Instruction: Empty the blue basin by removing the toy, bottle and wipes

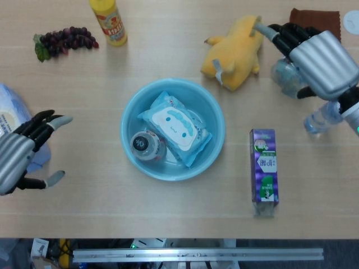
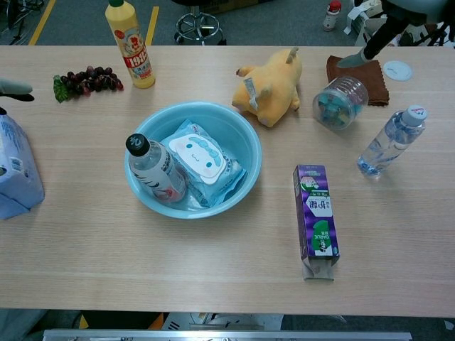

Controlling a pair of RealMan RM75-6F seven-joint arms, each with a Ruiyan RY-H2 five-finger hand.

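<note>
Showing on surface (image 2: 213, 270): 1 blue basin (image 2: 242, 135), 1 wipes pack (image 2: 202, 160), 3 bottles — capped one in basin (image 2: 156, 167), yellow (image 2: 130, 44), clear water (image 2: 389, 142). Also 1 plush toy (image 2: 274, 89), 1 purple carton (image 2: 316, 213), 1 grape bunch (image 2: 85, 80), 1 clear jar (image 2: 341, 101), 1 brown cloth (image 2: 370, 71).

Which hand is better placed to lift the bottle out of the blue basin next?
Left, probably. The black-capped plastic bottle leans on the round blue plastic basin's left side, nearer the open left hand; the right hand hovers by the yellow plush toy.
</note>
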